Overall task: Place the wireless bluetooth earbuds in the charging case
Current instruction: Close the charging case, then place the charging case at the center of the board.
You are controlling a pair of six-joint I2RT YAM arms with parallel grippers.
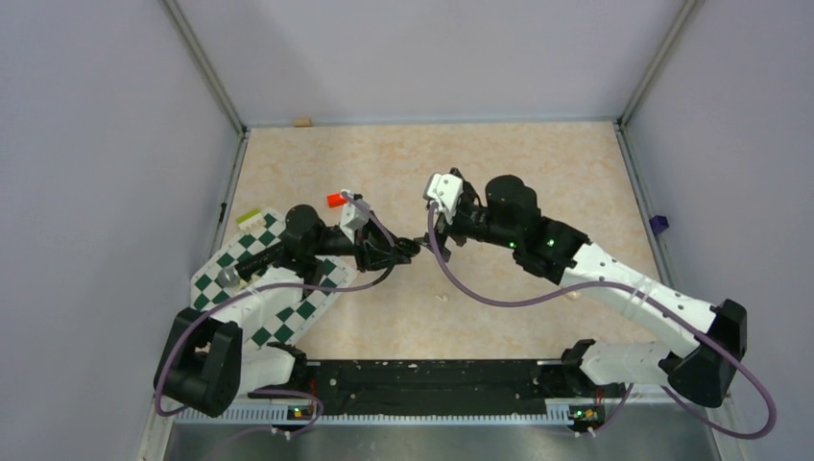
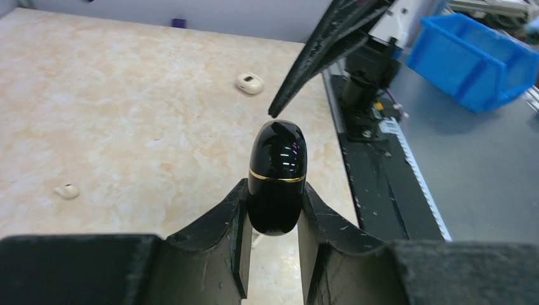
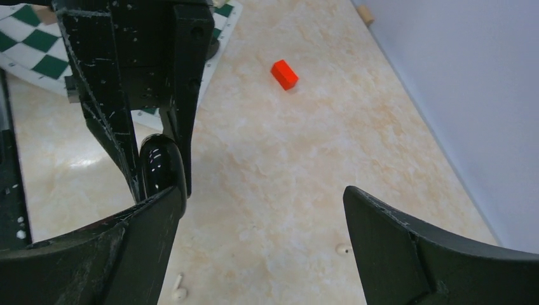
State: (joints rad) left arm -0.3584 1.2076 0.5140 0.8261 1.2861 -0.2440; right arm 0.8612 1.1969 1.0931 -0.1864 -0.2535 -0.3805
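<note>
Charging case (image 2: 276, 178), glossy black, pinched between left fingers (image 2: 217, 234); right fingers (image 3: 407, 244) spread wide.

Black-and-white arms (image 1: 624, 288) (purple cables (image 1: 499, 300))

The charging case (image 2: 275, 178), a glossy black capsule with a thin gold band, sits lower half clamped in the left pincer (image 2: 273, 190), rounded end jutting past the tips; a small cream, rounded earbud lies flat well beyond that pincer
</note>
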